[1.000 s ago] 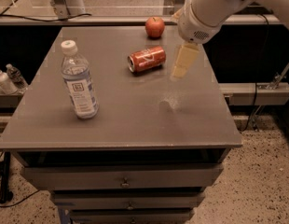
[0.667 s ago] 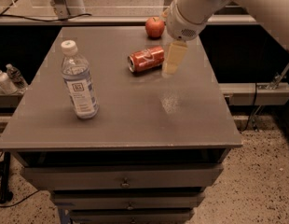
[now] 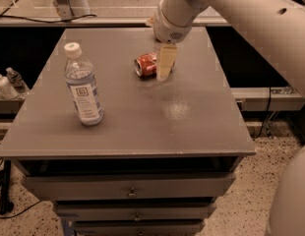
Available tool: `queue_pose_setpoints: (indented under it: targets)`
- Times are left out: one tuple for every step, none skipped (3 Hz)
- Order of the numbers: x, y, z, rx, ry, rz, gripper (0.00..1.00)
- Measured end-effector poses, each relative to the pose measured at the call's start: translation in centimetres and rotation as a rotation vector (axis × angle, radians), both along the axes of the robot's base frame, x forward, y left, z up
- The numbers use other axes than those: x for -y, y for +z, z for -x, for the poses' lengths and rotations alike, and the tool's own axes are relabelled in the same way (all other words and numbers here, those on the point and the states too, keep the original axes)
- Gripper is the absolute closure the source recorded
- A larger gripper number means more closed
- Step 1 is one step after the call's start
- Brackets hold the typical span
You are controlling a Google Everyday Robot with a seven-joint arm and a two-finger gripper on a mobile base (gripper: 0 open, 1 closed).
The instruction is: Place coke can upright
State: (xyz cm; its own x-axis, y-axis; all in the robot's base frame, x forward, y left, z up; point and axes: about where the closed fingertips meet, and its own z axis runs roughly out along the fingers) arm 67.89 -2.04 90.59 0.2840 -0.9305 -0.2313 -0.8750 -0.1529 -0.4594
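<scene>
The coke can (image 3: 145, 64) lies on its side on the grey table (image 3: 142, 127), toward the back middle, with its silver end facing left and toward the front. My gripper (image 3: 165, 72) hangs from the white arm and points down right at the can's right end, covering that part of it. Whether it touches the can does not show.
A clear water bottle (image 3: 83, 88) with a white cap stands upright at the table's left. The table has drawers (image 3: 130, 191) below its front edge. Small bottles (image 3: 6, 82) sit on a low shelf at far left. The arm (image 3: 231, 14) crosses the upper right.
My gripper has moved left, from beside the can to right over its right end. The red apple behind the can is now hidden by the arm. The can has not moved.
</scene>
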Motion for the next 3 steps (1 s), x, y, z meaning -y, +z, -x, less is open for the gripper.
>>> queue_pose_setpoints:
  targets:
    - [-1.3,-1.4,-1.2,-0.022,0.065,0.035,0.00]
    - [-1.7,-3.3,-1.6,-0.062,0.112,0.069,0.00]
    - [-1.4,-4.5,-1.7,-0.094,0.131,0.092,0.00]
